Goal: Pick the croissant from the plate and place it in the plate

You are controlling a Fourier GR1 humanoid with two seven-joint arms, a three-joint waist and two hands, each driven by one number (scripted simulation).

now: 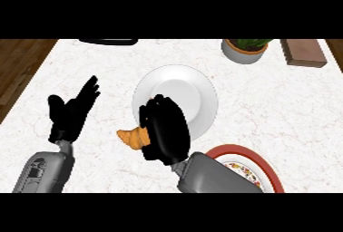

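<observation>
Golden croissant (134, 137) sits curled in our right hand (164, 129), fingers closed round it, just off the white plate (194, 86)'s near-left rim. We should carry it over the plate's middle before letting go. Our left hand (70, 111) rests open.

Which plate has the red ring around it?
The plate with the red rim, at the lower right, partly hidden under the right arm. The other plate, in the middle of the counter, is plain white all over.
</observation>
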